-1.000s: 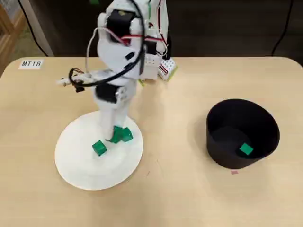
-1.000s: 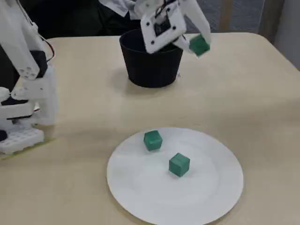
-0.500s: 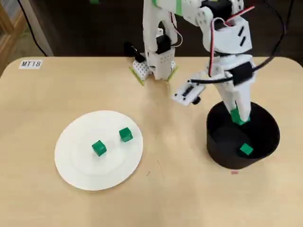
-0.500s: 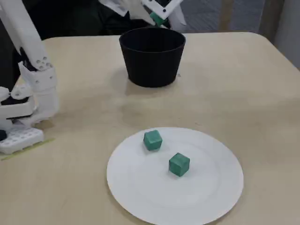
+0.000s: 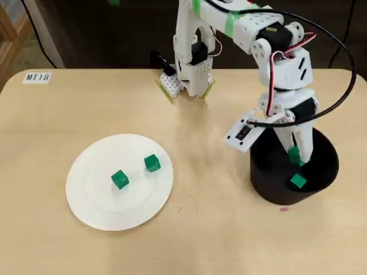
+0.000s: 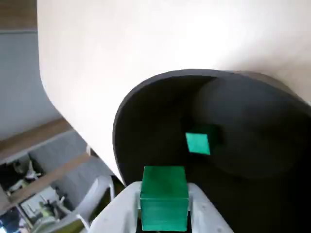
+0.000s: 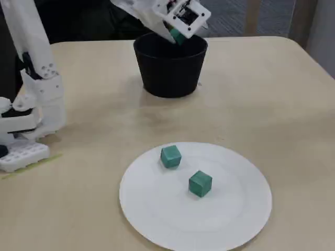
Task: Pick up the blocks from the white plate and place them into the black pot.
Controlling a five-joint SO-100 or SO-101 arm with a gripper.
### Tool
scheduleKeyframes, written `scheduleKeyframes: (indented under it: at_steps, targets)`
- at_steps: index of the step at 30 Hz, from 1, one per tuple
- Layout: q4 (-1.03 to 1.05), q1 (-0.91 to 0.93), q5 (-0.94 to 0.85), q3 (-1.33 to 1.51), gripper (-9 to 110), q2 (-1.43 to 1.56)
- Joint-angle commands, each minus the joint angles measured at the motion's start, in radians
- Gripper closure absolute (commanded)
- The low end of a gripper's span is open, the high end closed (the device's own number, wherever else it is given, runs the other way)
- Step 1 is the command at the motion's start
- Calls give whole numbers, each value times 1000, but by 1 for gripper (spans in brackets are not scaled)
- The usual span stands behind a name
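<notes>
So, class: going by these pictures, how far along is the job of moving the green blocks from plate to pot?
Done: one block already lies inside the black pot. In hand: the gripper holds a second block over the pot's opening, not yet released. Left: two blocks sit on the white plate.

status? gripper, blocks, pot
Gripper shut on a green block, over the black pot. One block already inside. Two blocks on the white plate. Nothing in the way.
</notes>
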Motion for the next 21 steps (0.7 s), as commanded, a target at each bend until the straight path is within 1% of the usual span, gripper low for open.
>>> scheduleKeyframes:
  at_steps: [1,4,7,9,10,12,16,21]
  targets:
    - [6,15,-21,-2,84,6]
    - [21,23,-25,-2,77,6]
    - [32,34,-25,-2,76,8]
    - [34,43,-20,-2,81,9]
    - [35,48,-17,-2,86,14]
    - [46,71,-9,-8,103,28]
    - [66,183,-12,-12,104,80]
    - [77,433,17,-12,104,112]
